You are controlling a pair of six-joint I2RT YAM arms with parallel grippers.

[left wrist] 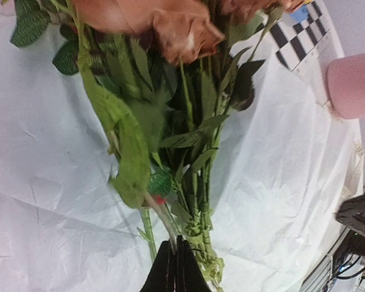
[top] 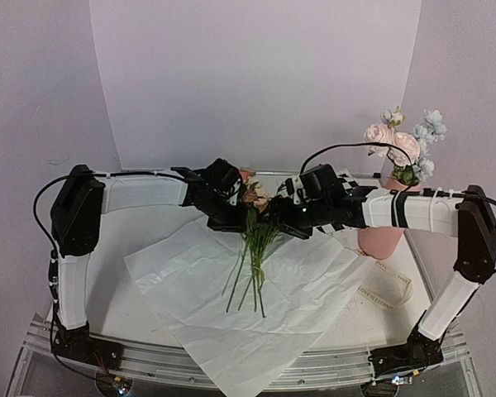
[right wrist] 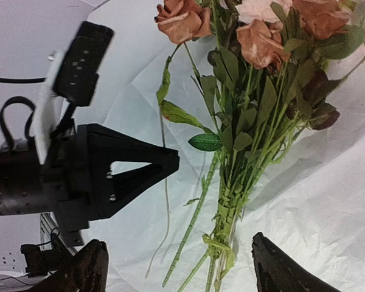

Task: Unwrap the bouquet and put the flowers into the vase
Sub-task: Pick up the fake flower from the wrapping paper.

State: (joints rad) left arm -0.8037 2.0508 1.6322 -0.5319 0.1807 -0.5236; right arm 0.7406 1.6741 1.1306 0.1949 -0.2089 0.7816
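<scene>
Your left claw (left wrist: 174,255) is pressed together right at a thin stray stem; nipped or merely touching, you can't tell. Your right claw (right wrist: 185,267) gapes wide astride the stems of the flowers (right wrist: 243,121), which lie on the opened paper (top: 314,289). Close low on the bound stems, catch them all, lift clear, then swing right to the vase (top: 380,240), stems down.
</scene>
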